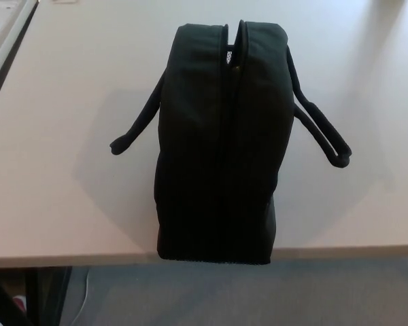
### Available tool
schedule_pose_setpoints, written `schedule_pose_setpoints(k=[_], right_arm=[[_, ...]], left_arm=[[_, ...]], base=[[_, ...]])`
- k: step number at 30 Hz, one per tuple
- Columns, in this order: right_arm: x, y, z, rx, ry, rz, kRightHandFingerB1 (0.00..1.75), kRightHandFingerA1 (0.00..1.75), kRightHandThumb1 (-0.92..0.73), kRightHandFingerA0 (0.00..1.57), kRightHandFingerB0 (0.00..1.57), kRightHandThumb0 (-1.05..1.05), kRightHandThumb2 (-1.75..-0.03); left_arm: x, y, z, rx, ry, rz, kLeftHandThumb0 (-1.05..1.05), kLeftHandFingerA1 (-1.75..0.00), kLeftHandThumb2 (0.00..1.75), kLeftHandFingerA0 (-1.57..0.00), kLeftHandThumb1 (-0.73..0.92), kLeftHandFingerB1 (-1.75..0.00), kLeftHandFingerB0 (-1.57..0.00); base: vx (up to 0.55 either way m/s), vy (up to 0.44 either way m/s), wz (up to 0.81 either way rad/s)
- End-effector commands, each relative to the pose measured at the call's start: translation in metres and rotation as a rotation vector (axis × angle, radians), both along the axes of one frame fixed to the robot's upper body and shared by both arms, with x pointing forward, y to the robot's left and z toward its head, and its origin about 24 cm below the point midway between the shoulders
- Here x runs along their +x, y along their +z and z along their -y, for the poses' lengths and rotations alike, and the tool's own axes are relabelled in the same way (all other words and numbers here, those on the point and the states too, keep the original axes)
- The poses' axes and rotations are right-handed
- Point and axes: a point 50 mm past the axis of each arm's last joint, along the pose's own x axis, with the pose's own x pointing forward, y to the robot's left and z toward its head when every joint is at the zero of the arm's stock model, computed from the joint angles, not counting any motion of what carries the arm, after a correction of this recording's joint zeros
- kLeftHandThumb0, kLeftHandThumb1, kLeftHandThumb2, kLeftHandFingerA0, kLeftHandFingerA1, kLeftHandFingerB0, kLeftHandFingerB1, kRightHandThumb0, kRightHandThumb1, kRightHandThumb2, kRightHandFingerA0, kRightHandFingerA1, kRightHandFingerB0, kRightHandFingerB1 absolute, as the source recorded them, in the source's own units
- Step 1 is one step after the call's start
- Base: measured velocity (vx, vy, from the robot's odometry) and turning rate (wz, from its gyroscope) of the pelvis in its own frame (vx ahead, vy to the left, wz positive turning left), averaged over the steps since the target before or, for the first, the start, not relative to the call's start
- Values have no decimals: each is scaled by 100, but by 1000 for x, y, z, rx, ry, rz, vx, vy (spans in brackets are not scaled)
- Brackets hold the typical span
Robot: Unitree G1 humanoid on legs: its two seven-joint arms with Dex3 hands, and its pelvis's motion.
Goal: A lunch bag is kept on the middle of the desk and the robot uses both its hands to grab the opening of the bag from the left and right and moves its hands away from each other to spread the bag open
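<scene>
Black lunch bag (221, 142) upright mid worktop (68, 136), top seam (232, 81) nearly closed, straps drooping left and right. Neither robot hand visible, state unknown. Nothing begun: grasp, spread remain.

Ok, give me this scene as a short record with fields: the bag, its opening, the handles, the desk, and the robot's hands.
bag: black lunch bag, upright on the desk, near end at the front edge
opening: top seam nearly shut, small gap at the far end
handles: left handle and right handle drooping outward
desk: pale desk
hands: neither in view
</scene>
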Motion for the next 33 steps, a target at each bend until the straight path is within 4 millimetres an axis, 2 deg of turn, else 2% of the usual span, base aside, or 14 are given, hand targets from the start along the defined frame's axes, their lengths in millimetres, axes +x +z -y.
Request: schedule_pose_setpoints(k=[1, 10, 11, 17, 19, 20, 21, 23, 24, 25, 26, 27, 31, 33], right_arm=[[27, 75, 14, -340, 250, 587, 31, 35, -45, 34, 29, -22, -54], [92, 173, 51, -660, 228, 946, 28, 34, -45, 27, 16, -24, -54], [106, 189, 58, -741, 231, 976, 29, 32, -47, 27, 13, -26, -55], [159, 236, 75, -876, 185, 1056, 28, 31, -47, 23, 19, -27, -54], [172, 249, 76, -903, 166, 1083, 28, 32, -46, 25, 20, -28, -54], [179, 256, 75, -921, 162, 1086, 28, 32, -47, 24, 15, -31, -55], [191, 267, 74, -926, 161, 1086, 28, 32, -47, 26, 15, -32, -55], [200, 274, 71, -946, 167, 1101, 28, 32, -46, 27, 18, -32, -54], [203, 275, 70, -949, 172, 1107, 29, 32, -46, 26, 20, -32, -55], [211, 279, 67, -954, 186, 1107, 28, 31, -48, 25, 18, -32, -55], [215, 280, 65, -955, 195, 1098, 28, 31, -48, 25, 18, -32, -55], [218, 282, 64, -958, 203, 1089, 29, 31, -49, 26, 18, -33, -55], [236, 284, 56, -984, 254, 1013, 29, 32, -49, 28, 15, -37, -56], [246, 280, 48, -1040, 323, 980, 36, 41, -43, 27, 16, -44, -65]], left_arm=[[2, 62, -7, -21, -63, 476, -5, -37, 57, -36, 58, -29, -17], [55, 144, -41, 195, -42, 873, -4, -34, 56, -32, 50, -30, -21], [69, 163, -45, 241, -37, 971, -3, -55, 83, -30, 36, -47, -11], [112, 217, -58, 337, -51, 1187, -16, -53, 88, -26, 43, -46, -10], [125, 233, -61, 357, -43, 1225, -17, -53, 88, -26, 43, -46, -9], [132, 240, -62, 352, -34, 1228, -24, -34, 62, -32, 57, -33, -19], [146, 256, -65, 411, 2, 1282, -18, -54, 89, -28, 43, -46, -7], [154, 270, -63, 468, 36, 1319, -21, -55, 90, -31, 44, -46, -7], [156, 273, -62, 467, 35, 1331, -20, -33, 58, -41, 59, -29, -21], [164, 281, -57, 444, 11, 1359, -9, -54, 89, -26, 40, -47, -8], [169, 285, -53, 419, -16, 1374, -9, -54, 89, -26, 40, -47, -8], [172, 287, -51, 419, -25, 1389, -11, -37, 57, -46, 56, -29, -21], [187, 294, -37, 492, -82, 1418, -12, -37, 56, -34, 55, -28, -21], [198, 289, -26, 596, -159, 1425, -1, -57, 84, -31, 33, -50, -16]], base=[[0, 0, 0], [0, 0, 0], [0, 0, 0], [0, 0, 0], [0, 0, 0], [0, 0, 0], [0, 0, 0], [0, 0, 0], [0, 0, 0], [0, 0, 0], [0, 0, 0], [0, 0, 0], [0, 0, 0], [0, 0, 0]])
